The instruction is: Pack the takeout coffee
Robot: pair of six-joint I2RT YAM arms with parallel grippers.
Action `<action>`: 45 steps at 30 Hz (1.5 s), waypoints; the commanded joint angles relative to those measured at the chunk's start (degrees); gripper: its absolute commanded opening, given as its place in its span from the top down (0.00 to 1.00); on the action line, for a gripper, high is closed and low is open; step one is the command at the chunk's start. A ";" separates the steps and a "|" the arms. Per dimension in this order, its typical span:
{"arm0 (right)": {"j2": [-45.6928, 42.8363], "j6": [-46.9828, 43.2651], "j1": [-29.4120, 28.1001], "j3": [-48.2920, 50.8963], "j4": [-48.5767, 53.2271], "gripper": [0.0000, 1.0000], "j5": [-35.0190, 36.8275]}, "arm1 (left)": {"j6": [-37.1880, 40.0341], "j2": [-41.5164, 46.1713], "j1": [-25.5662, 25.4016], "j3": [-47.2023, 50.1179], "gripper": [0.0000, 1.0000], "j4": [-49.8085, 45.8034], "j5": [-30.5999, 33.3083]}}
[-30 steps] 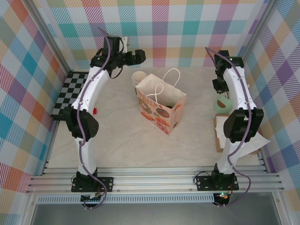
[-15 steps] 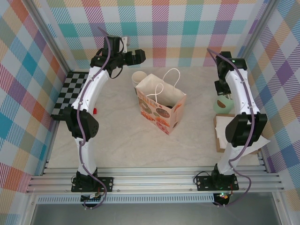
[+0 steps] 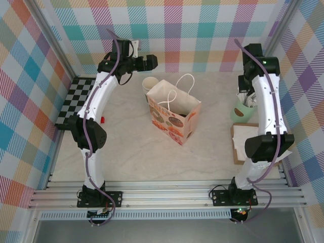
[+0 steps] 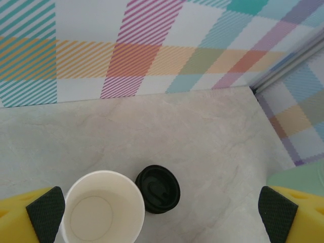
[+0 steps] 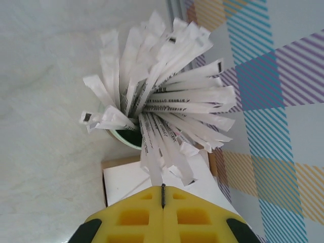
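Left pincer (image 4: 162,215): released, jaws spread wide, its pads (image 4: 45,212) at the two lower corners of the wrist view, nothing between them.
Right pincer (image 5: 163,195): clenched above the sticks (image 5: 167,96) in the mint cup (image 5: 124,135). One stick's end reaches the seam of the jaws, but whether it is pinched cannot be told.
Cup (image 4: 104,210): upright on the table (image 4: 202,131), open and empty. In the top view it stands at 11 o'clock from the bag (image 3: 174,114), near the back wall.
Lid (image 4: 158,188): flat on the table at 2 o'clock from the cup, right beside its rim.
Bearing: from the left pincer's midpoint the lid lies at 12 o'clock and the cup at 9 o'clock, close to the left pad.
Long axis: the cup's axis is vertical, mouth up toward the camera. The lid is round, so any side serves.
Nearer arm: the left, plainly. The right works well apart, beyond the bag.
Step in hand: the lid is not yet on the cup, so the left pincer probably takes one of them after a small shift.
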State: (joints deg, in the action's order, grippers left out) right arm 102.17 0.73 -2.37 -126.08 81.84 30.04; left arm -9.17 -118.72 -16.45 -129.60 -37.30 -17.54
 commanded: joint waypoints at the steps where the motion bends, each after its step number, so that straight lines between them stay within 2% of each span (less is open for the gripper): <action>1: -4.10 4.01 -0.49 -3.77 3.95 1.00 -2.23 | 5.03 0.61 -0.52 -2.65 0.00 -4.27 -2.92; 5: -7.80 6.21 -1.41 -4.96 4.90 1.00 -3.11 | 10.91 0.00 -0.16 -5.17 0.00 -9.87 -12.63; 7: -10.21 7.61 -2.33 -5.14 4.19 1.00 -2.46 | 16.23 -0.75 0.14 -7.19 0.00 -14.96 -23.51; 8: -11.86 8.17 -2.92 -5.14 3.12 1.00 -2.03 | 18.74 -1.11 0.19 -8.43 0.00 -17.71 -26.55; 9: -13.54 8.82 -3.20 -5.21 1.87 1.00 -2.02 | 19.67 -1.21 0.19 -8.98 0.00 -19.55 -26.83; 13: -19.55 9.90 -3.39 -6.23 -2.54 1.00 -7.12 | 21.57 -1.08 0.14 -8.63 0.06 -23.11 -23.69; 21: -26.45 12.39 -3.50 -7.00 -14.54 1.00 -33.58 | 24.52 -3.18 -4.53 -8.55 0.13 -27.55 -15.52; 24: -23.93 14.35 -3.52 -10.62 -14.82 1.00 -43.70 | 23.95 -3.58 -5.34 -7.88 0.22 -27.78 -9.54; 28: -20.43 16.49 -3.89 -12.78 -14.26 1.00 -55.87 | 22.38 -3.80 -5.74 -7.53 0.39 -26.84 -8.95; 33: -18.28 15.46 -4.95 -11.33 -10.01 1.00 -62.14 | 19.42 -3.80 -6.23 -6.89 0.68 -26.51 -7.34; 35: -17.02 14.28 -6.66 -10.79 -6.86 1.00 -62.17 | 18.24 -3.40 -6.40 -6.51 0.76 -26.59 -6.11; 39: -16.11 11.65 -9.63 -9.83 -2.26 1.00 -51.96 | 16.40 -1.94 -6.91 -4.41 0.85 -25.51 -5.90; 43: -14.75 10.59 -11.83 -6.27 -2.19 1.00 -52.16 | 14.74 -1.17 -7.43 -3.88 0.95 -25.36 -4.63; 45: -13.49 8.90 -14.53 -4.82 -1.44 1.00 -47.52 | 13.15 -0.91 -7.55 -3.82 1.00 -25.32 -4.19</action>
State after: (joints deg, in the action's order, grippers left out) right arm 87.26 12.69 -14.31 -132.55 78.17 -21.65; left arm 6.55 -122.37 -23.18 -133.95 -62.63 -23.18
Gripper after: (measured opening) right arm 0.069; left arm 0.037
